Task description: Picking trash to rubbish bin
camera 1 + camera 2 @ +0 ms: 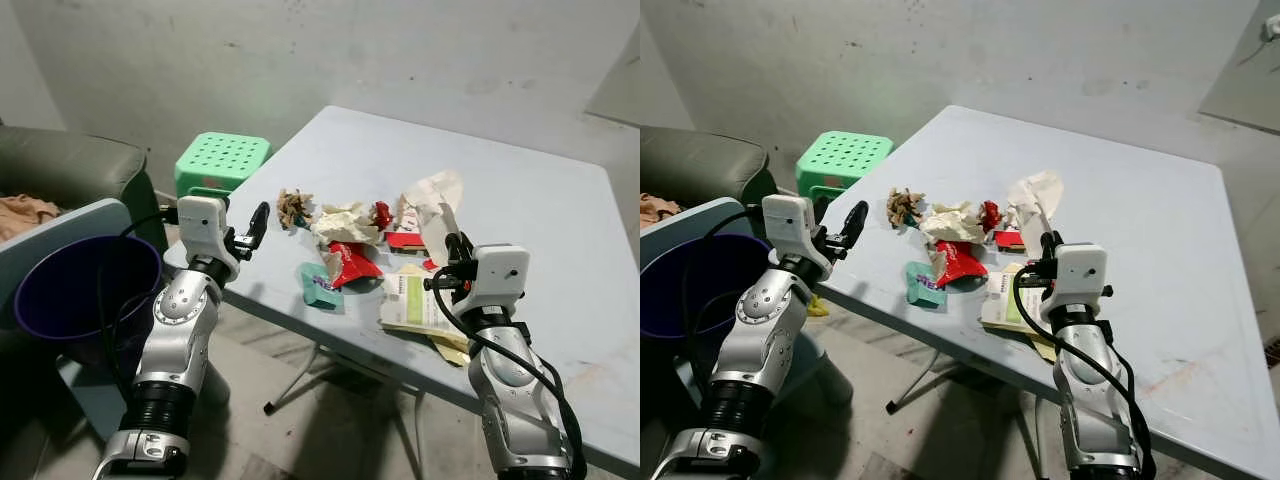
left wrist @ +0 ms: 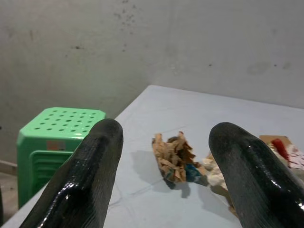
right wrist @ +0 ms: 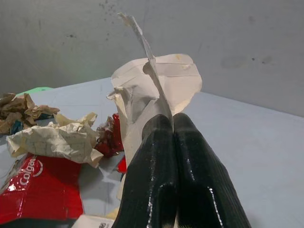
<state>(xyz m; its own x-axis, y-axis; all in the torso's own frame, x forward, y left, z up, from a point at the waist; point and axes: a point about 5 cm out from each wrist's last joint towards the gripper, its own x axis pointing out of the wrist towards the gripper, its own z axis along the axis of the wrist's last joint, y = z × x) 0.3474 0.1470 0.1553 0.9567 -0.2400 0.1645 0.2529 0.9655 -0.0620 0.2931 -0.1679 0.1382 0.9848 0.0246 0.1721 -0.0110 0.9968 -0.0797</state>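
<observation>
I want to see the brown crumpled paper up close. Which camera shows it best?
The left wrist view: the brown crumpled paper sits large between the open left gripper's fingers. Both eye views show it small on the table; the right wrist view shows much of it, at the picture's left edge.

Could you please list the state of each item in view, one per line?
Left gripper: jaws open, empty, at the table edge.
Right gripper: jaws shut on cream paper.
Cream paper: pinched, standing upright.
Brown paper scrap: crumpled, on the table.
Red Colgate wrapper: flattened, lying.
Purple bin: open, upright.
</observation>
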